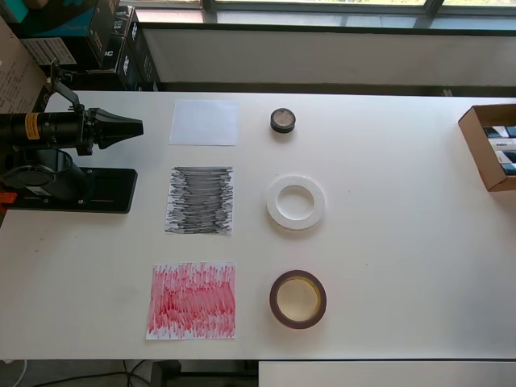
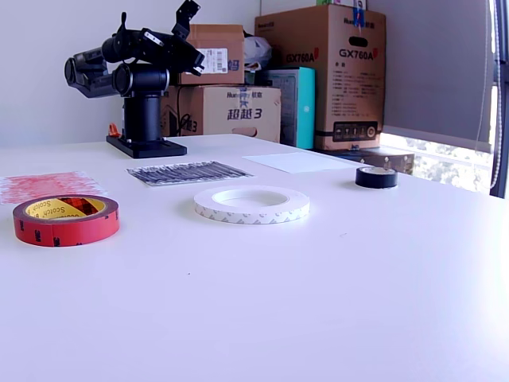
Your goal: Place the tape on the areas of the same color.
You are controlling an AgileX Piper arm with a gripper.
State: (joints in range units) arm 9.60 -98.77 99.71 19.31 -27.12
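While parked upper left in the overhead view, hand [image 1: 133, 126] tapers to a point, fingers together, empty. Sheets mid-left. Right of them, first two off-colour: black roll [image 1: 283, 121], white ring [image 1: 296, 201], red roll [image 1: 297, 299]. Light, stiff, probably slick; grip across a wall. Bare tabletop [image 1: 403, 242] rightward.

Big brown box [image 2: 330, 76]: I can read "GX760A" on it two times.
Lower brown box [image 2: 231, 111]: I see Chinese signs and a "3".
Red tape roll [image 2: 66, 220]: inside, on the yellow core, I read "Scotch".
Top brown box [image 2: 213, 52]: it has a white label, too small for me to read.
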